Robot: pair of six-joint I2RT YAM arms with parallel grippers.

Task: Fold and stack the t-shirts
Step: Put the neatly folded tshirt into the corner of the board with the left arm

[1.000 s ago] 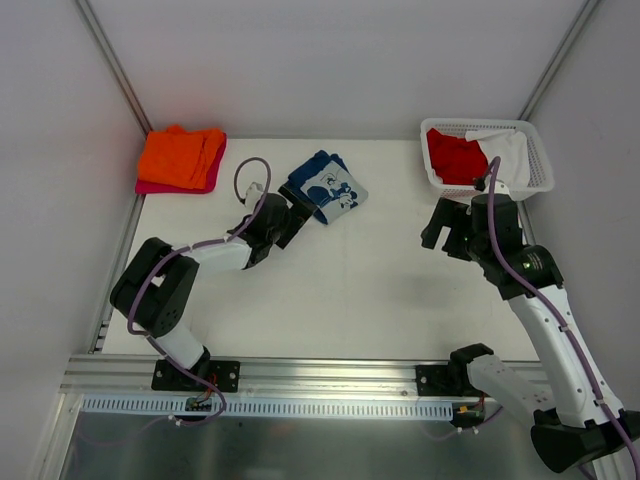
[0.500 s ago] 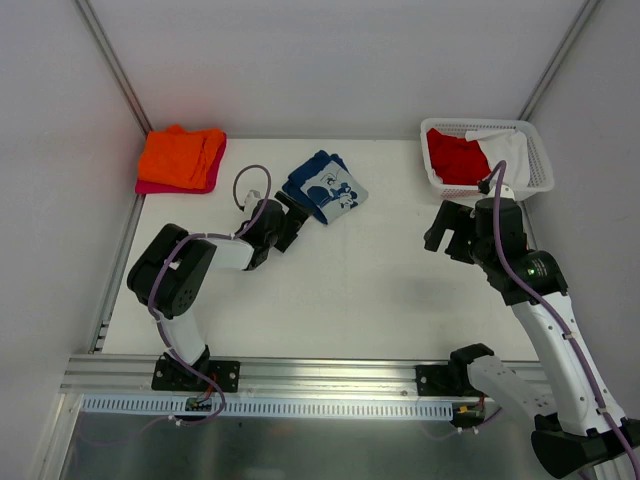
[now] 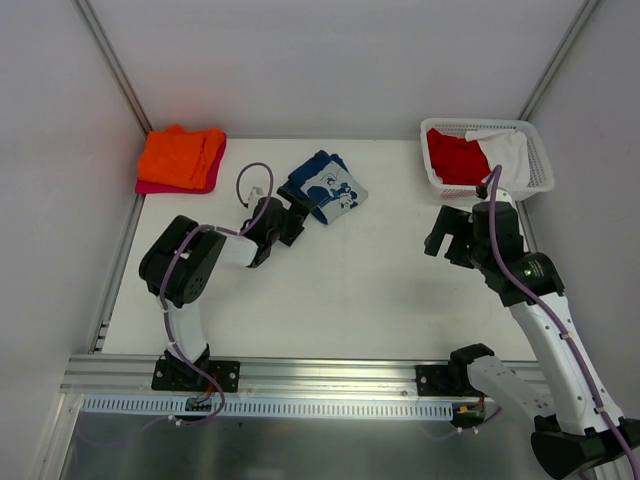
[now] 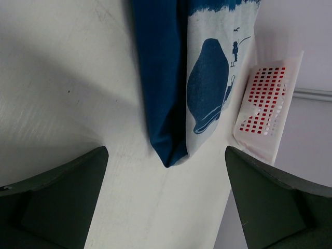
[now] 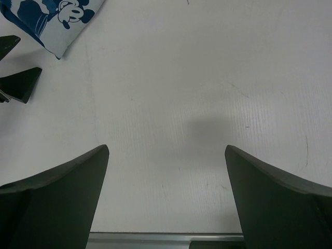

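Note:
The navy blue t-shirt (image 3: 325, 187) lies folded at the table's back middle, with a pale printed panel on top. In the left wrist view the navy shirt (image 4: 161, 78) points one corner at my left gripper (image 4: 166, 150), which is open, low over the table, with the corner just at its fingertips. From above, the left gripper (image 3: 290, 220) sits at the shirt's near-left edge. My right gripper (image 3: 450, 232) is open over bare table, nothing between its fingers (image 5: 62, 192). An orange t-shirt (image 3: 180, 155) rests folded on a magenta-pink one (image 3: 150, 187) at back left.
A white lattice basket (image 3: 487, 190) at back right holds a red t-shirt (image 3: 455, 157) and a white one (image 3: 510, 150); the basket (image 4: 264, 104) also shows past the navy shirt. Grey walls close the back and sides. A metal rail (image 3: 320, 375) runs along the near edge.
The left arm's elbow has swung in towards the right while its gripper stayed by the navy shirt's corner. The right arm shifted only slightly. Both grippers stayed open.

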